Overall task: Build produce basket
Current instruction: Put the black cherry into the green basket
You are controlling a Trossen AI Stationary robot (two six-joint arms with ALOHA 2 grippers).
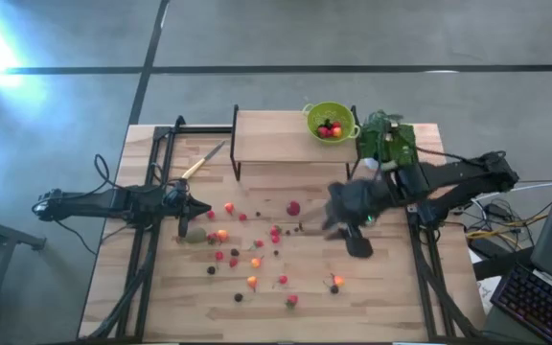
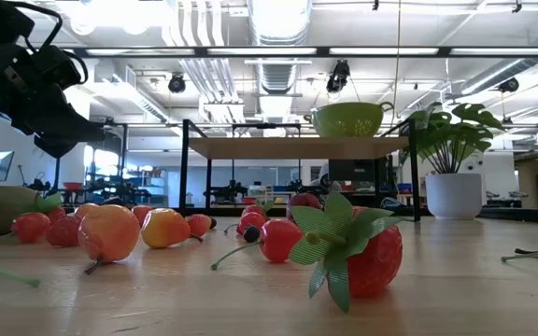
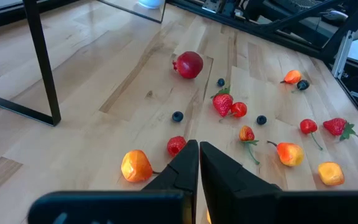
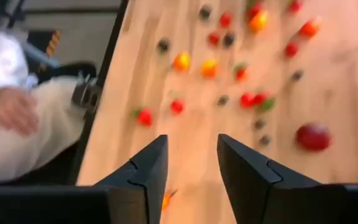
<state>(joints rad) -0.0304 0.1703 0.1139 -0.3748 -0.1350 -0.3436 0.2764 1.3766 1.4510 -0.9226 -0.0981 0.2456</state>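
The lime-green produce basket [image 1: 329,122] stands on the raised wooden shelf [image 1: 271,137] at the table's far side, with a few red fruits inside. Many small red, orange and dark fruits [image 1: 254,251] lie scattered over the tabletop, along with a bigger round red one [image 1: 293,207] and a brownish-green kiwi [image 1: 195,233]. My right gripper [image 4: 191,155] hangs open above the table's right middle [image 1: 356,240], tilted downward, with nothing between its fingers. My left gripper [image 3: 199,152] is shut and empty at the table's left [image 1: 197,209], just beyond the kiwi.
A potted plant [image 1: 388,139] stands right of the shelf. A yellow-handled knife [image 1: 202,161] lies at the far left. The shelf's black legs [image 3: 42,62] rise from the table. A seated person's hand and sleeve [image 4: 11,109] show beyond the table's edge.
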